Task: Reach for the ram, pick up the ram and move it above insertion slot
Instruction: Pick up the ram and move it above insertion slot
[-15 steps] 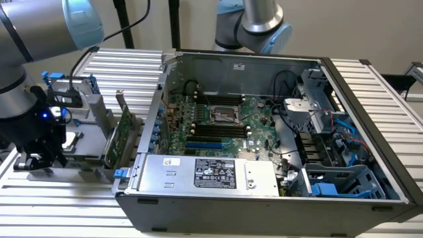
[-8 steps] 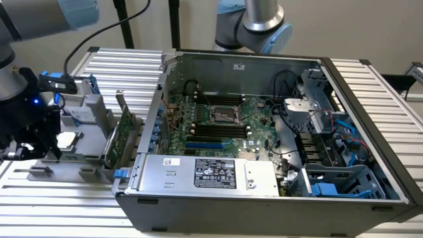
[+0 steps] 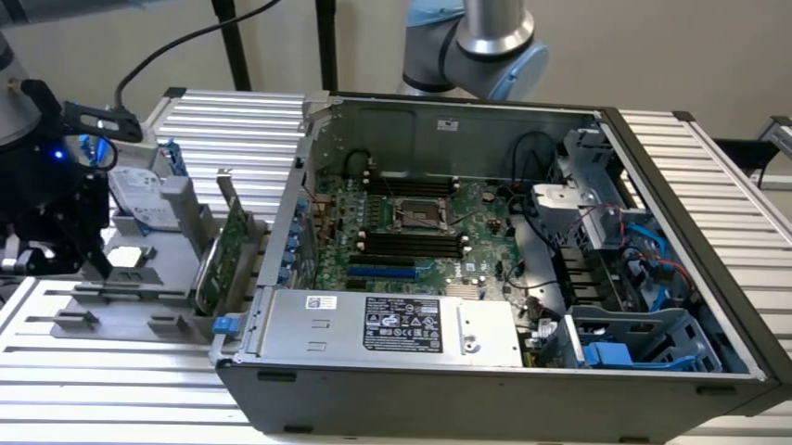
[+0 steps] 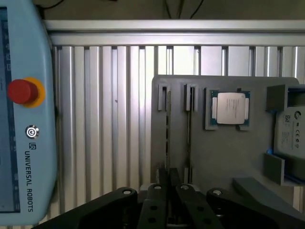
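Pincer (image 4: 169,178) closed down: fingers pressed together on the near end of the ram (image 4: 167,133), pinching it edge-on. Ram is a thin stick seen from its narrow side, held upright above a slot of the gray holder (image 4: 219,157). In the neighbouring slot, just beside it, a second thin stick (image 4: 189,124) stands parallel; cannot tell what type it is. Beyond that slot a CPU (image 4: 230,107) lies flat in its square pocket, metal lid up. A hard drive (image 4: 289,129) sits at the holder's far edge. Holder rests on the ribbed aluminium tabletop (image 4: 114,119). A Universal Robots teach pendant (image 4: 28,143) with a red stop button (image 4: 21,91) lies on the other side of the ram, well apart from the holder. Exterior view: pincer stands at the far left of the frame, over the holder. A green expansion card (image 3: 229,255) is upright between holder and the open computer case (image 3: 495,394), which fills the centre. Inside the case: motherboard (image 3: 415,218) with black memory slots (image 3: 409,246) near its middle, power supply (image 3: 384,324) along the near wall.
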Controlling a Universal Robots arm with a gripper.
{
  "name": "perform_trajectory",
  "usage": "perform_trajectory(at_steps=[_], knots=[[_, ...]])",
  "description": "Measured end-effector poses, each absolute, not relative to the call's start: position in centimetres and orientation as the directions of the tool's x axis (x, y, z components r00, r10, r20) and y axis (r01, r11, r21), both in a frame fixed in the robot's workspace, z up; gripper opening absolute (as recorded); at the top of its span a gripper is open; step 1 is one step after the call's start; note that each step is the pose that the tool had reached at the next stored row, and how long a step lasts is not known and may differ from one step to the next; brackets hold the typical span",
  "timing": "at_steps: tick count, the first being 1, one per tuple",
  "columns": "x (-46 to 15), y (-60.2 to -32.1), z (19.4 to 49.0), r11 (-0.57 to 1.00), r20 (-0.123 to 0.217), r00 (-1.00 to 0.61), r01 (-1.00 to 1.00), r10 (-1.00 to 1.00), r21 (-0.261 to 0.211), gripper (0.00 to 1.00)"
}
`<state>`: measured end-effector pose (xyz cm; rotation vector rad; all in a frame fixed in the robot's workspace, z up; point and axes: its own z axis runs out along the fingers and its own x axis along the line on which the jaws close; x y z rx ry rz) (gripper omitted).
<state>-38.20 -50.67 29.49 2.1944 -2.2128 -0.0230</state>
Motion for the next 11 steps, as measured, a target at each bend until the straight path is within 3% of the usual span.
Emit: perform_trajectory(at_steps=[11], knots=[[-35.6, -50.7, 34.5, -0.003, 0.001, 0.003, -1.000, -1.000, 0.028, 0.13]])
